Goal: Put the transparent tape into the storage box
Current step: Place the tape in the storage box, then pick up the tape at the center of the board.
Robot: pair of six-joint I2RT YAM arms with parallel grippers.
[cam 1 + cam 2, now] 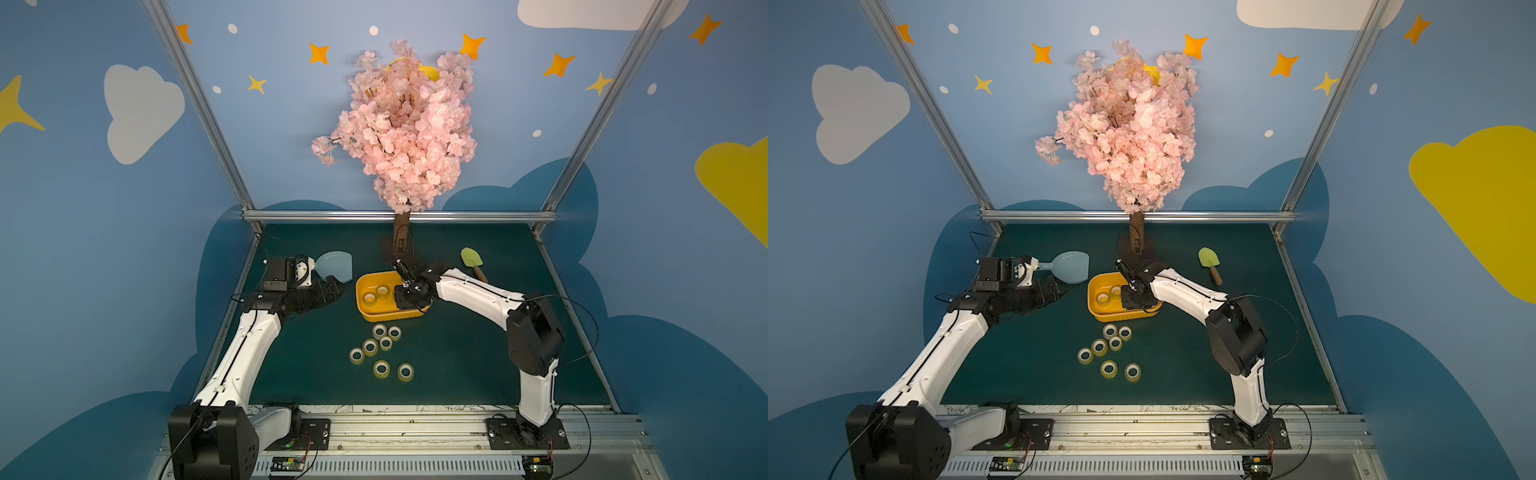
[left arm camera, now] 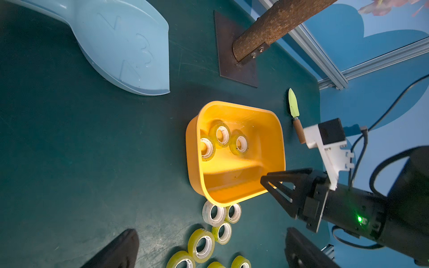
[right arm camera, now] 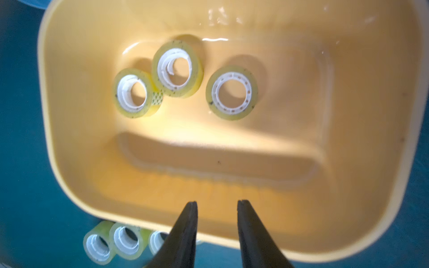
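Three tape rolls (image 3: 231, 96) lie flat in the yellow box (image 3: 69, 167), two touching and the third just beside them. Seven more rolls (image 1: 381, 369) wait on the green counter (image 1: 457, 365) near the box's front wall. The right fingers (image 3: 248, 232) hover over the box, narrowly parted and empty; the left fingers (image 2: 120, 250) stand wide and empty, off to the side. The next pick likely goes best by lifting clear of the rim, then taking an outlying roll.
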